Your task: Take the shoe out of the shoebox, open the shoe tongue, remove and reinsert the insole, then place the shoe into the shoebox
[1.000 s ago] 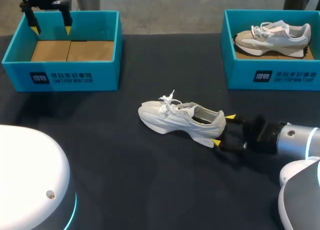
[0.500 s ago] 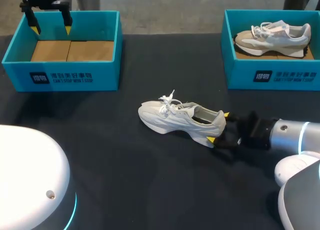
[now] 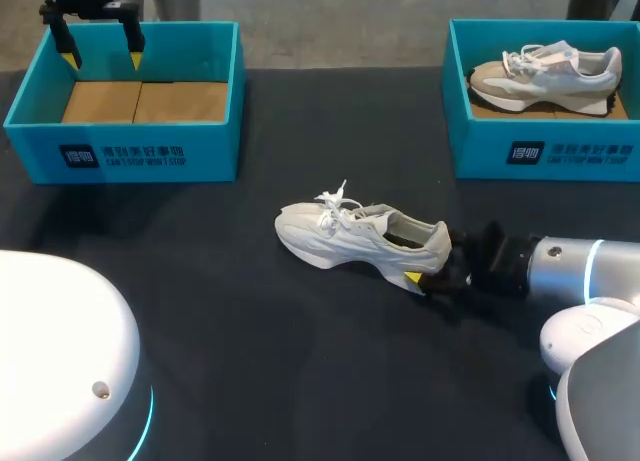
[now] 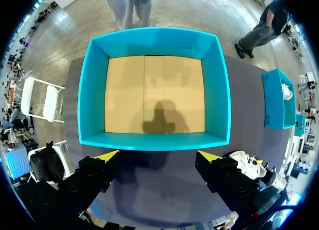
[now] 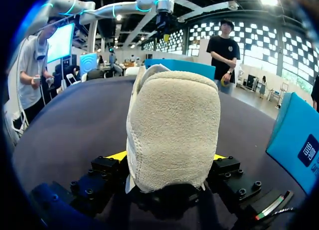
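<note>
The left gripper hangs over the left box, at its far left corner, spread wide with nothing in it. In the left wrist view the box's cardboard floor lies ahead of the gripper, with the gripper's shadow on it.

The white shoe lies outside both boxes, mid-table, resting on its sole, toe to the left and heel to the right.

The right gripper lies low at the heel, coming in from the right. In the right wrist view the heel sits inside the gripper, one yellow tip showing at each side. Whether it presses the heel I cannot tell.

At far right, the right box holds a second shoe.
</note>
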You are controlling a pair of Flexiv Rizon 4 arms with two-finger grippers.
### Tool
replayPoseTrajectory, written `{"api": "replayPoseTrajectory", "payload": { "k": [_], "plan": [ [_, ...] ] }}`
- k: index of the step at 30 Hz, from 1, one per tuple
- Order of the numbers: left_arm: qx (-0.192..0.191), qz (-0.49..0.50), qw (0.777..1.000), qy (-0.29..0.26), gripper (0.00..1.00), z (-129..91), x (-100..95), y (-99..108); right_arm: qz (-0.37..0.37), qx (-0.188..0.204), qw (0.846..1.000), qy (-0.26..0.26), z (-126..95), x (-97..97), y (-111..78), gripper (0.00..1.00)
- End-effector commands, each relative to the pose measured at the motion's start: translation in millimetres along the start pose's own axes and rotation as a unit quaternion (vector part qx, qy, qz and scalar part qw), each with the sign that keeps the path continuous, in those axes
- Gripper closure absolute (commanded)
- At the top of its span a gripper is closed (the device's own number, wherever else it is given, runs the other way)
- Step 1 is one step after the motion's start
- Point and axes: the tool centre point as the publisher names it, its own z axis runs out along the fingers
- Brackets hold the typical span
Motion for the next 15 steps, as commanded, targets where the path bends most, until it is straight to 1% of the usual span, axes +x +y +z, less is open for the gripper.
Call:
{"api": "replayPoseTrajectory", "payload": {
  "k": [1,6,8,12,15],
  "plan": [
    [-0.001,0.000,1.000,0.000,0.00,0,-0.1,0,-0.004,0.002,1.000,0.009,-4,-1.3,3.3,1.00],
    [-0.001,0.000,1.000,0.000,0.00,0,-0.1,0,-0.013,-0.004,0.999,0.046,-12,-2.8,3.9,1.00],
    [-0.001,0.000,1.000,0.000,0.00,0,-0.1,0,-0.019,-0.008,0.997,0.072,-15,-3.5,3.3,1.00],
    [-0.001,0.000,1.000,0.000,0.00,0,-0.1,0,-0.018,-0.012,0.995,0.093,-23,-4.6,-3.0,1.00],
    [-0.001,0.000,1.000,0.000,0.00,0,-0.1,0,-0.021,-0.022,0.992,0.120,-26,-4.4,-6.2,1.00]
  ]
}}
